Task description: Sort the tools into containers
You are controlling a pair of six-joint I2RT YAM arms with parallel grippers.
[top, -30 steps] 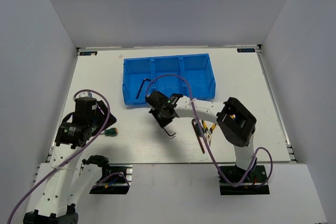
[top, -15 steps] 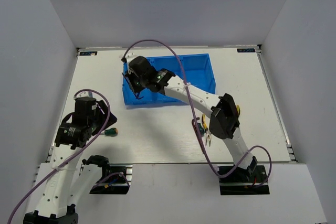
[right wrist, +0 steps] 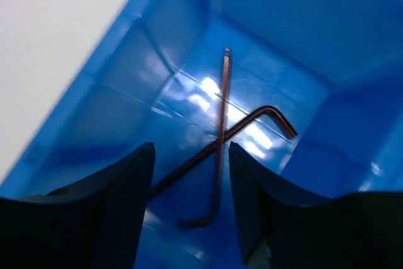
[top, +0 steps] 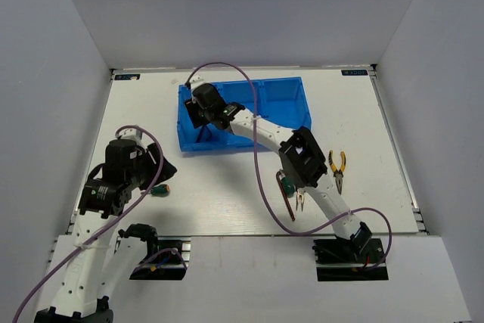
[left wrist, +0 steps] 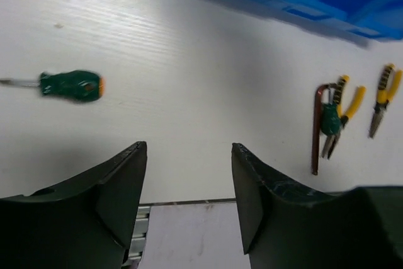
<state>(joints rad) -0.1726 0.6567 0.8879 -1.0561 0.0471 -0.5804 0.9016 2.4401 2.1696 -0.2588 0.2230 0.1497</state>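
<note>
The right gripper (right wrist: pixel 191 155) hangs wide and empty over the left compartment of the bright blue plastic bin (top: pixel 291 104), where two thin dark L-shaped hex keys (right wrist: pixel 221 124) lie crossed. The drop-off seems done. Next, the yellow-handled pliers (top: pixel 337 166) before the bin need fetching.

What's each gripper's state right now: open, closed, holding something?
Left gripper: open, empty, with a green screwdriver lying ahead of it.
Right gripper: open, empty, over the blue bin, where two crossed hex keys lie.
</note>
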